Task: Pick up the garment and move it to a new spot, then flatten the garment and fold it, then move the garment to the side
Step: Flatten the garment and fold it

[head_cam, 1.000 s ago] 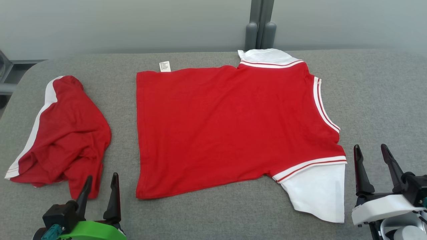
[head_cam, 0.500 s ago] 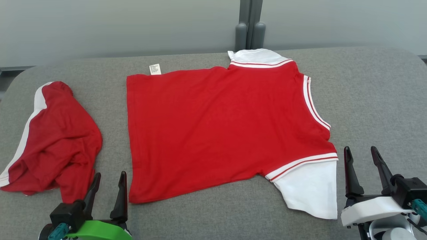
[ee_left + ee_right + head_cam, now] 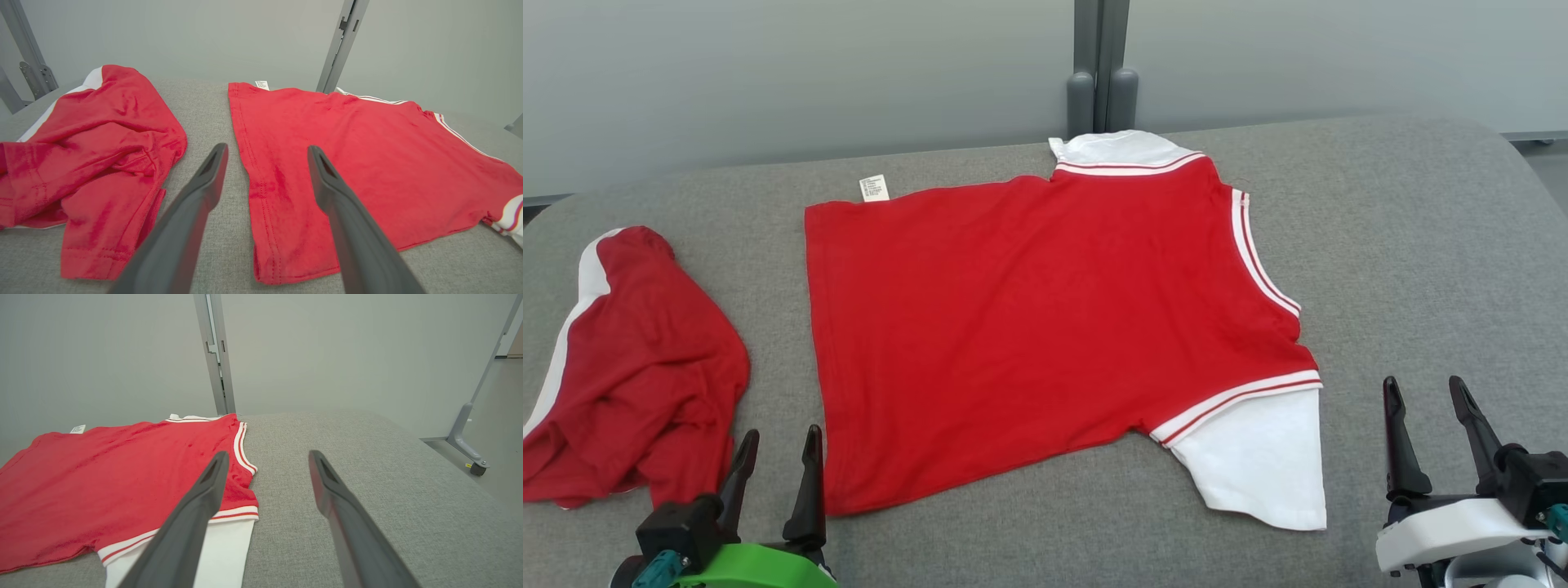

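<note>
free: table (image 3: 1421,245) right of shirt (image 3: 1045,327) | blocked: crumpled garment (image 3: 637,367) left

The garment (image 3: 1045,327) before me is bright red with plain white sleeves (image 3: 1258,457). At each sleeve seam, and along the edge between them, there is a white band with thin red lines. Its small label (image 3: 873,188) is white with dark print. The crumpled garment (image 3: 637,367) is a darker red with one white stripe. The table (image 3: 1421,245) is grey and finely woven. My left gripper (image 3: 782,434) has black fingers on a green base, and my right gripper (image 3: 1423,384) has black fingers on a white base.
</note>
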`<state>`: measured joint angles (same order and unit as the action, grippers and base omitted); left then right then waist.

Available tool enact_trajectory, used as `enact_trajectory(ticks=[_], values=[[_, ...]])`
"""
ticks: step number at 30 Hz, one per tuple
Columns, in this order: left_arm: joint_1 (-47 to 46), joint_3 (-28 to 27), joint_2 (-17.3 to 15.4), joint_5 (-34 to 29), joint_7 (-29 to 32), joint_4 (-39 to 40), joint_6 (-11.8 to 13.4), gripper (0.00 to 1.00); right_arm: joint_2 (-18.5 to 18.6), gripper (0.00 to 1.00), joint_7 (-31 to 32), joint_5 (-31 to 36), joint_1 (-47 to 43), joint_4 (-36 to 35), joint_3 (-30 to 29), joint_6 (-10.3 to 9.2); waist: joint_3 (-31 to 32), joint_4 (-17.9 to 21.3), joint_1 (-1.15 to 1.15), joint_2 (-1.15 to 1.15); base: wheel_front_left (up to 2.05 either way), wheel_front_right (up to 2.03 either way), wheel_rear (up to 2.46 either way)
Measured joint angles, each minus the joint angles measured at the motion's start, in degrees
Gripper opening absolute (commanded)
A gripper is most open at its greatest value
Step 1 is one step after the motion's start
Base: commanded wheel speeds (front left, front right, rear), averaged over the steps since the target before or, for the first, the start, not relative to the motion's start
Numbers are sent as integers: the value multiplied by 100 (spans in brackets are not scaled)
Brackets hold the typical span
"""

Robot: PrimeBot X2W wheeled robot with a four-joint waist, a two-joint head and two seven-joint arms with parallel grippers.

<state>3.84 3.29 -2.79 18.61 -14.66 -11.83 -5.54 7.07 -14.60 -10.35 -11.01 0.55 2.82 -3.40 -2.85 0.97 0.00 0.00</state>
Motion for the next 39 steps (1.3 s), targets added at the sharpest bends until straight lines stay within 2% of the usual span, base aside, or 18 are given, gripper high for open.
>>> enact_trajectory(ticks=[19, 24, 30, 35, 38, 39], values=[[3, -22, 5, -93, 0, -112, -33, 100, -155, 100, 0, 86, -33, 66, -196, 289, 55, 143, 0, 0, 0, 0, 0], [98, 108, 11, -134, 0, -424, -48, 100, -201, 100, 1, 85, -351, 722, -13, 401, -20, 128, 0, 0, 0, 0, 0], [84, 120, 12, -130, 0, -437, -52, 100, -330, 100, 1, 76, -421, 1456, 290, 497, -140, 88, 0, 0, 0, 0, 0], [54, 140, 12, -130, 0, -442, -92, 100, -356, 79, 1, 46, -206, 1782, 393, 587, -247, 61, 0, 0, 0, 0, 0], [-44, 177, 12, -130, 0, -450, -96, 100, -361, 71, 1, 9, -20, 1959, 434, 601, -303, 34, 0, 0, 0, 0, 0], [-79, 179, 12, -131, 0, -448, -97, 100, -366, 49, 1, -18, 36, 2013, 445, 611, -320, 25, 0, 0, 0, 0, 0]])
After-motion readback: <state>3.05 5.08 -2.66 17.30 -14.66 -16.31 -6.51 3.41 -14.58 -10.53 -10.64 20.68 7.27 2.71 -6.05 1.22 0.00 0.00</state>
